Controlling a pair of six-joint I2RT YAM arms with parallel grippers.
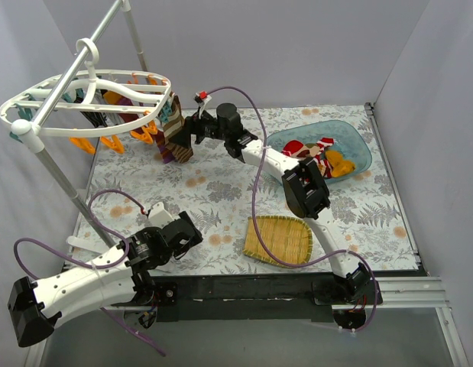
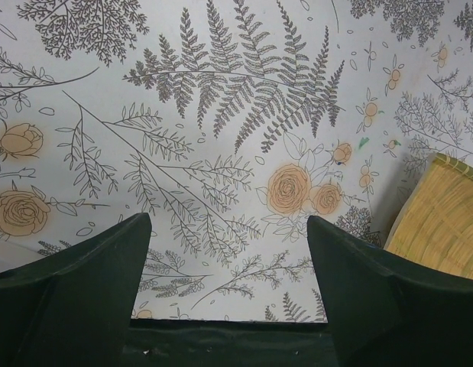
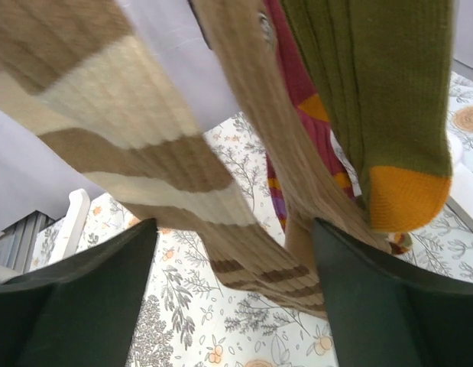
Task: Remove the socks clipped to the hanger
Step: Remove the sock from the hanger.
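The white oval hanger [image 1: 83,99] hangs at the far left, with orange and teal clips under it. A few socks [image 1: 175,136] still hang clipped at its right end. In the right wrist view they are a brown-and-cream striped sock [image 3: 144,153], an olive sock with an orange toe [image 3: 381,92] and a red, purple and orange striped sock [image 3: 305,130]. My right gripper [image 1: 192,131] is open right at these socks, and the lower end of the brown sock hangs between its fingers [image 3: 233,223]. My left gripper [image 1: 192,233] is open and empty, low over the tablecloth [image 2: 227,222].
A blue tray [image 1: 358,149] at the back right holds several loose red, white and orange socks. A woven bamboo tray [image 1: 278,239] lies near the front middle and shows in the left wrist view [image 2: 442,222]. The grey-white pole stand [image 1: 60,183] slants along the left side.
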